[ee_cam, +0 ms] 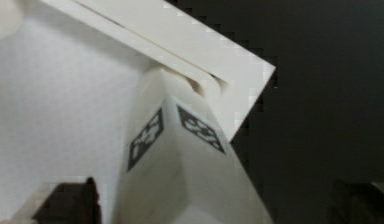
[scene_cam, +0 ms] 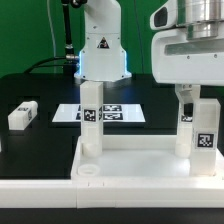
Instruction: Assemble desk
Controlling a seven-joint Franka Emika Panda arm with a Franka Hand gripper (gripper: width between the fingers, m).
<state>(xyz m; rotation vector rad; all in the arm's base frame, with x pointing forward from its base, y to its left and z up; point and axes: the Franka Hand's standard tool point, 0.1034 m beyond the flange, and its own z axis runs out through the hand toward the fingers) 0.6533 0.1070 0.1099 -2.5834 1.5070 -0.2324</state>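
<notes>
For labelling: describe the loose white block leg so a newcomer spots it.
Past the large white rimmed plastic desk top, at the exterior view's far left, a white block leg lies on the black table. The other legs stand upright on the top.

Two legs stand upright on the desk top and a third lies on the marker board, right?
No. The third leg lies on the black table, clear of the marker board; the exterior view shows it. The rest is right.

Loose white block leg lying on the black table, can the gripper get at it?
Probably yes: that white block leg lies alone, uncovered, and the two-finger gripper stands open.
</notes>
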